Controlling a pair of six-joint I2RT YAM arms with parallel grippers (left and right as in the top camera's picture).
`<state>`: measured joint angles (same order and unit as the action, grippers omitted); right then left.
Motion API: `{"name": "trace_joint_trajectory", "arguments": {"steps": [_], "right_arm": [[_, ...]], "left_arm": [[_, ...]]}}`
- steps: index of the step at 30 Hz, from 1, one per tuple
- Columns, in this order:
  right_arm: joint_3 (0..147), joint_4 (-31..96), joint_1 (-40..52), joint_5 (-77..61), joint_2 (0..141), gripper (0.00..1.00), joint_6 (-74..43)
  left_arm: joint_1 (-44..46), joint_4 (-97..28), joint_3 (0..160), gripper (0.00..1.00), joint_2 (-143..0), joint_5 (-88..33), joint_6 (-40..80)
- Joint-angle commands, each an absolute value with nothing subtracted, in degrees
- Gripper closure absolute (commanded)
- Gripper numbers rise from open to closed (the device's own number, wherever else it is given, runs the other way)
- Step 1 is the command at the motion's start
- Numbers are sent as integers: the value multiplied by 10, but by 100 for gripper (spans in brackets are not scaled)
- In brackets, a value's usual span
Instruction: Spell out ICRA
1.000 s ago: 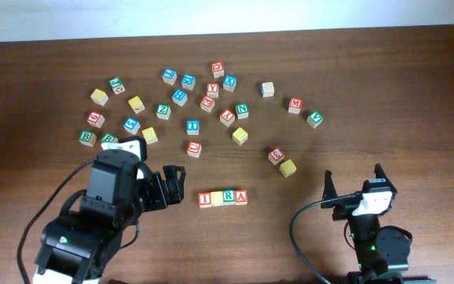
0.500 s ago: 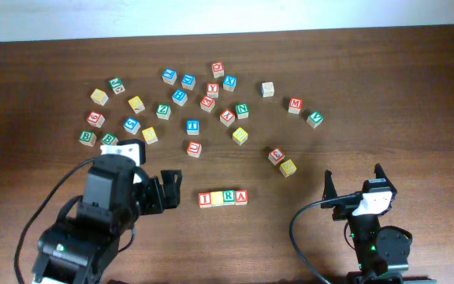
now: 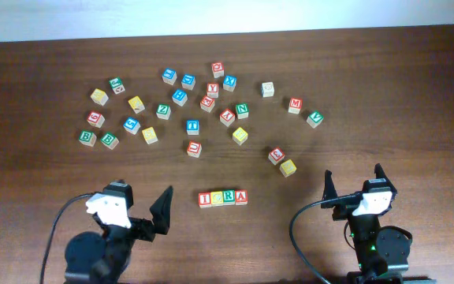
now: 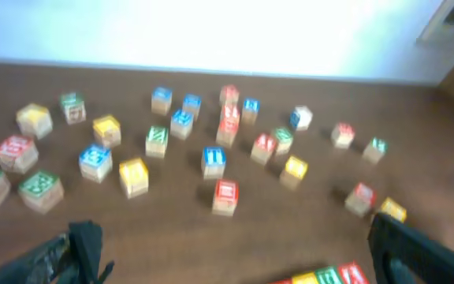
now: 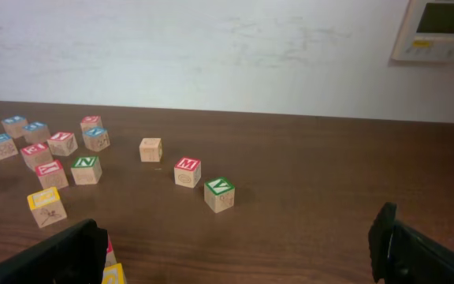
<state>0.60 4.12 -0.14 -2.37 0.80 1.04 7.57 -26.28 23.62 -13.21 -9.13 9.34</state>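
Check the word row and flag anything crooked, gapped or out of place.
Nothing stands out. The ICRA row sits straight, four cubes side by side with no visible gaps. The left gripper and right gripper are open and clear of it.

A dark wooden table [image 3: 416, 87] carried a loose scatter of lettered cubes across its far half. At the left, two green ones sat side by side: a green B cube [image 3: 87, 138] and its green neighbour [image 3: 109, 140]. A blue T cube [image 3: 192, 126] stood mid-scatter. At the right, a red M cube [image 3: 295, 105] sat near a green V cube [image 3: 314, 118], with a pale cube [image 3: 267, 89] farther back. Nearer, a red cube [image 3: 276, 155] lay just beside a yellow cube [image 3: 288, 167]. A wall panel [image 5: 434, 30] hung behind.
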Motion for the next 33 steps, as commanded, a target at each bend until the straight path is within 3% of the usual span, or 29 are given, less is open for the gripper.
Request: {"name": "trace_joint_trajectory", "arguments": {"steps": [1,4,8,14,20,33], "right_arm": [[3,45,-4,-21,2,2,4],[3,45,-4,-21,2,2,4],[3,45,-4,-21,2,2,4],[3,45,-4,-21,2,2,4],[3,45,-4,-21,2,2,4],[3,45,-4,-21,2,2,4]], "left_arm": [[48,-128,154,1,-92,-151,80],[34,1,82,1,-61,-180,79],[10,71,17,1,-15,-181,79],[-6,63,5,1,-3,-90,79],[-5,-44,5,1,-3,-34,78],[-5,-46,5,1,-3,-35,3]]}}
